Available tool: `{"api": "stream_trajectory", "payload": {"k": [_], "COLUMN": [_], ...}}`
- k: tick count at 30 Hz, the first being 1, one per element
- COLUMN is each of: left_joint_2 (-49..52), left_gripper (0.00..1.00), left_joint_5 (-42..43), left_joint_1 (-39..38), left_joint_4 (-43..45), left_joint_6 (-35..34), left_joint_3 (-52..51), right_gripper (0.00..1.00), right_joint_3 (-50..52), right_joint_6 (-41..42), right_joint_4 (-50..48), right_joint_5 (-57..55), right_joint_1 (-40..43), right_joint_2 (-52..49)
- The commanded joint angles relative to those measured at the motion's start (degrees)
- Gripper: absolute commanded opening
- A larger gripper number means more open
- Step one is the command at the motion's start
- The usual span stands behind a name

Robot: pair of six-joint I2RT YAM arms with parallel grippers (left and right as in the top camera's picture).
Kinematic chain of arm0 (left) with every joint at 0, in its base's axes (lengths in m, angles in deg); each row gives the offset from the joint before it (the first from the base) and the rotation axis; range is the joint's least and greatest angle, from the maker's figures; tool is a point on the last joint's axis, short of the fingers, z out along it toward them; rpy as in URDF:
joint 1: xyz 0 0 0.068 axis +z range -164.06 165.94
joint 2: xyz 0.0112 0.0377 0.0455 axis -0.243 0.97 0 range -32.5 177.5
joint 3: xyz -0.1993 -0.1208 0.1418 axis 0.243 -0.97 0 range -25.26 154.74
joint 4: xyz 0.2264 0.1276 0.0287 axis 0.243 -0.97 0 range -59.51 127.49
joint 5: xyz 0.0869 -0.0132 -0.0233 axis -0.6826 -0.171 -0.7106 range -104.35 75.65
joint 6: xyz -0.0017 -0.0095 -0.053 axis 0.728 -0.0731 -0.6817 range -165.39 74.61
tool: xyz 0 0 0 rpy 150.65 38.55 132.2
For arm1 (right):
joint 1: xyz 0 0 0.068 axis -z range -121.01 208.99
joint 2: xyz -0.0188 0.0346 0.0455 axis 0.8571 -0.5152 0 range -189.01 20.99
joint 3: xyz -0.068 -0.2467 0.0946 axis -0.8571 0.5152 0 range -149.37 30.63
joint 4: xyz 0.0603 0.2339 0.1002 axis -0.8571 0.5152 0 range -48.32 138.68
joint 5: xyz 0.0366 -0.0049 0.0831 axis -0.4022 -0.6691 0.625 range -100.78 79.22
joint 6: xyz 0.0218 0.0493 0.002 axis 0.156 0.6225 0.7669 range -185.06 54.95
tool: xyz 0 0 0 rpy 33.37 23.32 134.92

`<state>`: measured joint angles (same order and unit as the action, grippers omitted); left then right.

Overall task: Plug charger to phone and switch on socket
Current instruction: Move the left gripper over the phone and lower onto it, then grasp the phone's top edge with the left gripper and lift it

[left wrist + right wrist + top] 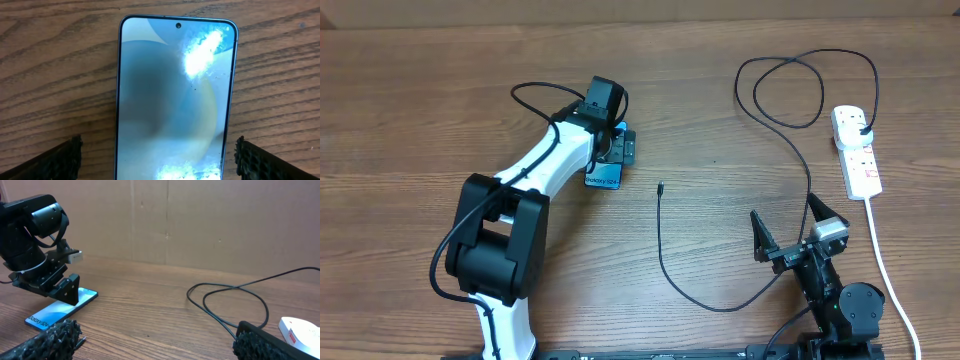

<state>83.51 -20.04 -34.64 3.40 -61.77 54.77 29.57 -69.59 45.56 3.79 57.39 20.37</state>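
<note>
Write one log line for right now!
left fingers open flanking phone | right fingers open, empty | charger tip loose on table | socket untouched

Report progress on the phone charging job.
Done: the plug looks seated in the power strip. In hand: the left gripper straddles the phone, jaws open. Remaining: the cable tip lies loose on the table, unconnected; whether the strip is on cannot be told. The right gripper idles open.

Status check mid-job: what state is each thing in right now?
phone: flat on table, screen up, unplugged
charger: plug in socket, connector tip loose on table
socket: switch position unreadable
left gripper: jaws open, straddling phone
right gripper: jaws open, empty
</note>
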Motion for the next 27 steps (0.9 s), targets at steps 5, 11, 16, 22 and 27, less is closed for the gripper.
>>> {"api": "stream_trajectory", "payload": {"k": [5,11,16,22,27], "left_joint_2": [1.01,3.52,6.14,7.43,7.45], "left_gripper": [1.00,1.00,1.00,0.91,0.72], "left_joint_5": [1.27,1.68,1.68,-0.83,-0.90], "left_joint_1": [-0.24,-0.50,-0.63,-1.44,-1.46], "left_joint_4": [0.52,0.04,-0.42,-1.55,-2.14], "left_joint_6": [1.05,2.25,2.25,2.56,3.08], "left_joint_3": [1.51,1.53,1.53,1.53,1.53], "right_gripper": [1.00,1.00,1.00,1.00,1.00], "right_joint_3": [0.61,0.61,0.61,0.61,0.61], "right_joint_6": [-0.24,-0.24,-0.24,-0.24,-0.24], "right_joint_4": [-0.33,-0.33,-0.35,-0.33,-0.33], "right_joint_5": [-0.52,-0.50,-0.52,-0.52,-0.52], "right_joint_1": [-0.42,-0.42,-0.42,-0.42,-0.42], "right_joint_2": [0.46,0.46,0.46,0.46,0.46]}}
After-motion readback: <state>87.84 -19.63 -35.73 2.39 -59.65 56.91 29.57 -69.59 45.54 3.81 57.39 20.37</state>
